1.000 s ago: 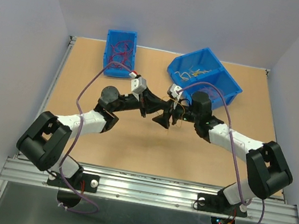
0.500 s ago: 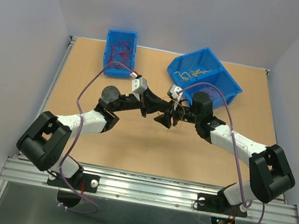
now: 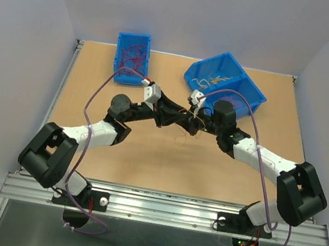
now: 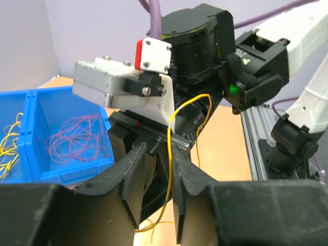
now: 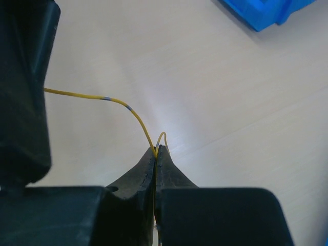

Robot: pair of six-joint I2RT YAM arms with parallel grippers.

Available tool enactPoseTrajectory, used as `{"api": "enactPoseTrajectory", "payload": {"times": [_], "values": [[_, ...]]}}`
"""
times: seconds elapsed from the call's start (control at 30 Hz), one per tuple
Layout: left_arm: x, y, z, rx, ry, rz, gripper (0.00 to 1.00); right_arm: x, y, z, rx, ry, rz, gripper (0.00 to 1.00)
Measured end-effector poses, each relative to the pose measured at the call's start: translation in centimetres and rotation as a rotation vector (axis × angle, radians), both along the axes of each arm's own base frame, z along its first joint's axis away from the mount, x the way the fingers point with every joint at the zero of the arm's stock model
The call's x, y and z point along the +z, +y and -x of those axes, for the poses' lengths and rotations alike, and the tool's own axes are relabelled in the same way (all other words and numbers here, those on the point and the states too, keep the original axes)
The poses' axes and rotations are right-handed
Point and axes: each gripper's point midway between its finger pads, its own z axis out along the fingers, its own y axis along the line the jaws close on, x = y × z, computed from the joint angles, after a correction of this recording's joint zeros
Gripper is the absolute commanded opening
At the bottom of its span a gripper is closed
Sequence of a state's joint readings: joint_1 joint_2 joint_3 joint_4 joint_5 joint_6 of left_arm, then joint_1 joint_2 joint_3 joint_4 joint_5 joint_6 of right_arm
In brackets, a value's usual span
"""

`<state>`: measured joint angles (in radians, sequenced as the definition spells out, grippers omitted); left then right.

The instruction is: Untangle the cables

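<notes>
A thin yellow cable (image 5: 128,107) is pinched in my right gripper (image 5: 156,149), whose jaws are shut on it in mid-air above the table. The same yellow cable (image 4: 169,154) runs down through the gap between the fingers of my left gripper (image 4: 160,151), which is open and not clamping it. In the top view both grippers meet nose to nose over the middle of the table, left gripper (image 3: 182,117) and right gripper (image 3: 195,123). More cables lie in bins: dark red ones (image 3: 132,55) and yellow ones (image 3: 215,79).
A small blue bin (image 3: 117,75) stands at the back left. A larger two-part blue bin (image 3: 253,95) stands at the back right, and shows as the blue bin (image 4: 61,174) in the left wrist view, holding red and yellow strands. Purple arm cables arch over both arms.
My right gripper has shut on the yellow cable. My left gripper has opened from shut. My right gripper has shifted slightly toward the back of the table.
</notes>
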<state>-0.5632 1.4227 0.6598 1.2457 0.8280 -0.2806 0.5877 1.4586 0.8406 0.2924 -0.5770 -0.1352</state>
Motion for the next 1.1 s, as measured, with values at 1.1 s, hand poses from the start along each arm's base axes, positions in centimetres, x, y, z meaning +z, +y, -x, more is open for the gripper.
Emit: {"api": "enactPoseTrajectory", "payload": {"times": [1.1], "values": [[-6.1, 0.8, -5.8, 0.213, -0.073, -0.173, 0.00, 4.8, -5.3, -7.2, -0.479, 0.113, -0.254, 0.01]]}}
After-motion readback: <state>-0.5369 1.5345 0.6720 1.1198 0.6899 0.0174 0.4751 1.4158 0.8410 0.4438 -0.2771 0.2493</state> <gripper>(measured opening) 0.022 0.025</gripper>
